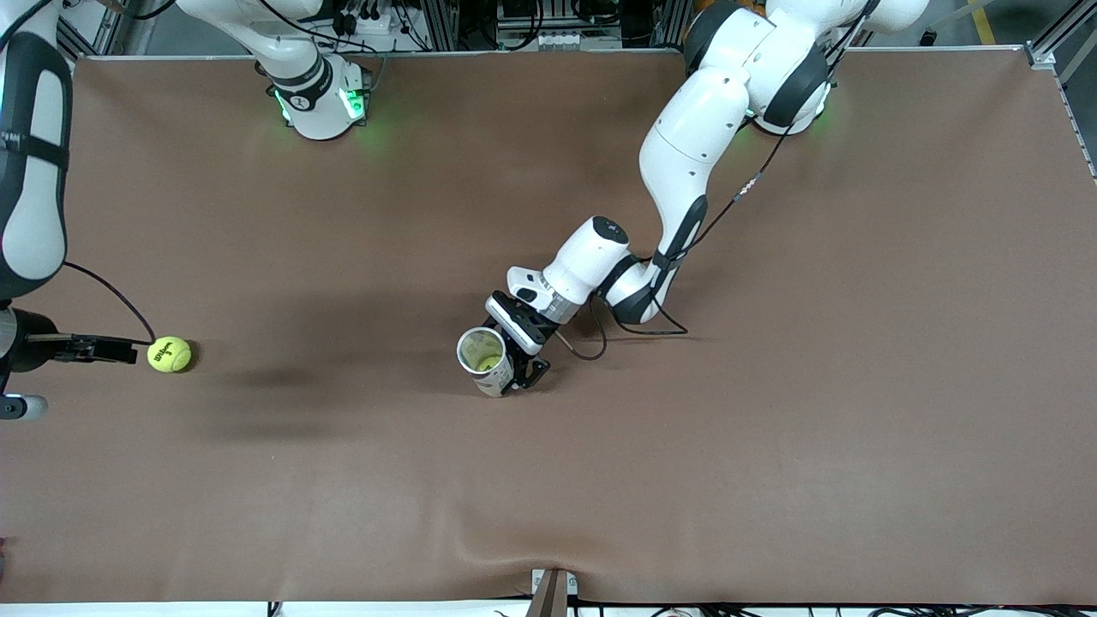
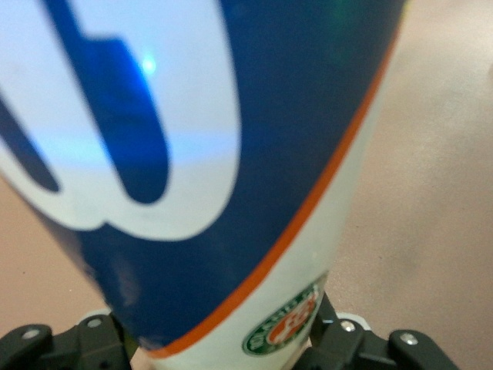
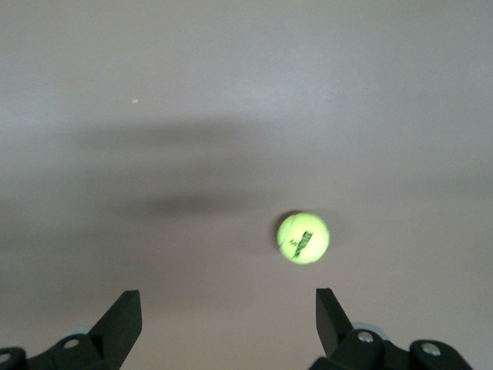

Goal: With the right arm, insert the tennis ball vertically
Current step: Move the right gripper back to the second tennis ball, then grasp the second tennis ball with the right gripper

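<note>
A yellow-green tennis ball (image 1: 169,354) lies on the brown table toward the right arm's end. My right gripper (image 1: 120,350) is up over the table beside the ball. In the right wrist view it (image 3: 227,297) is open and empty, and the ball (image 3: 303,237) lies below, off to one side of the gap. My left gripper (image 1: 506,360) is shut on a tennis ball can (image 1: 480,351) at the table's middle, mouth up; something yellow-green shows inside. In the left wrist view the blue, white and orange can (image 2: 231,154) fills the space between the fingers (image 2: 339,339).
The brown cover (image 1: 771,428) spans the whole table. The right arm's base (image 1: 317,103) stands at the edge farthest from the front camera. A black cable (image 1: 591,347) loops by the left wrist. A clamp (image 1: 553,591) sits at the nearest edge.
</note>
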